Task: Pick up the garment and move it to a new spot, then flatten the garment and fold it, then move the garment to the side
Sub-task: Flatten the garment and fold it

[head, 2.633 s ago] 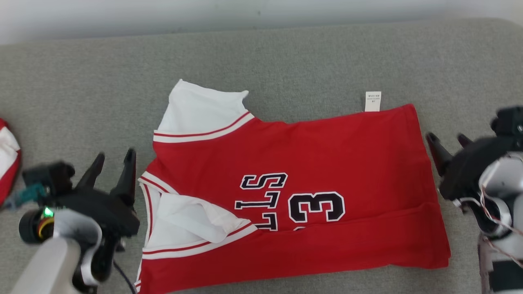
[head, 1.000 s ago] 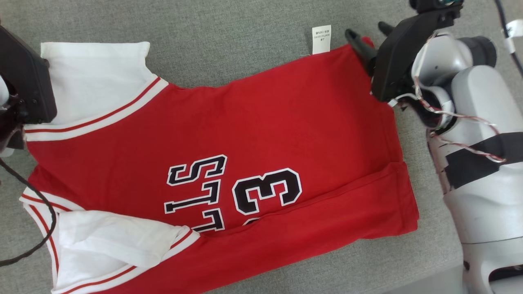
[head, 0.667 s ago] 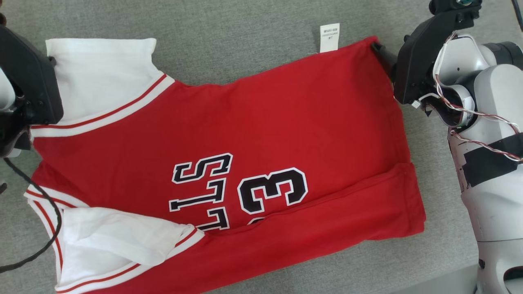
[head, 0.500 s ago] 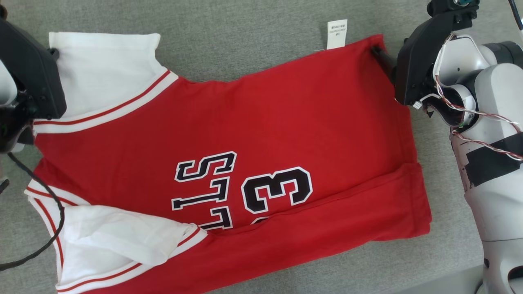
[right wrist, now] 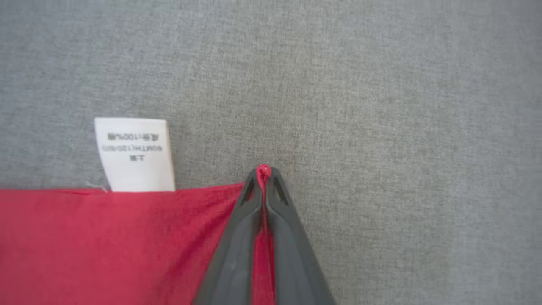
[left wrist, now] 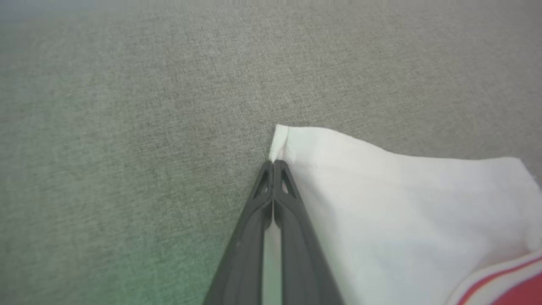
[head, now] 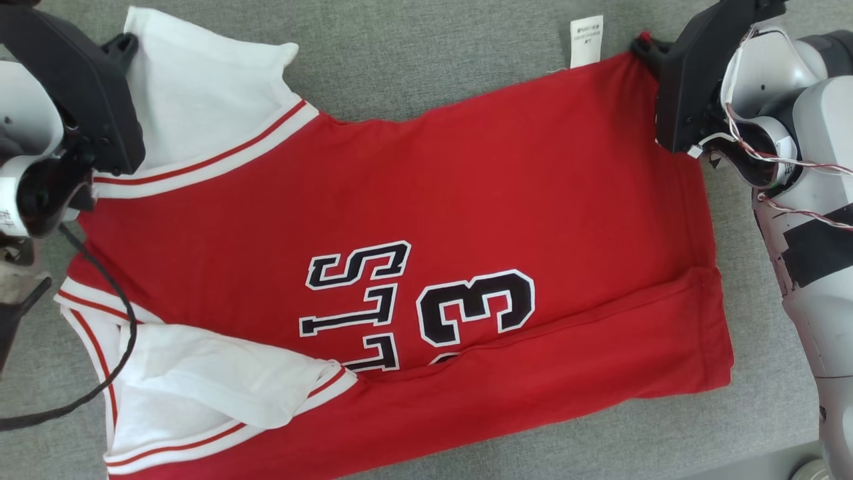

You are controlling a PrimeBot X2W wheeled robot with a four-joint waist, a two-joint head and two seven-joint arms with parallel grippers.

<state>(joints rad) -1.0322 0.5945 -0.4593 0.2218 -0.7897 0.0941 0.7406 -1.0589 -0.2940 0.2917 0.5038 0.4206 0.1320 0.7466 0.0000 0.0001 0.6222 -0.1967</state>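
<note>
Head view: the red garment (head: 466, 200) lies spread on the grey counter (head: 433, 60), number 3 (head: 476, 307) up, with its white label (head: 586, 41) sticking out from the far edge. Just right of the label, the right end effector (head: 643, 47) is pinched onto the garment's red corner. The right wrist view shows this end effector (right wrist: 263, 170) just right of the label (right wrist: 134, 154), its 2 fingers pressed together with red cloth between them and a tuft at the tips. Well left of the label, the left end effector (head: 125, 45) grips the far corner of 1 white sleeve (head: 200, 87). In the left wrist view that end effector (left wrist: 273, 163) is pressed tight on the sleeve's (left wrist: 381, 203) edge. A black cable (head: 100, 373) hangs over the garment's left end, far from the label.
</note>
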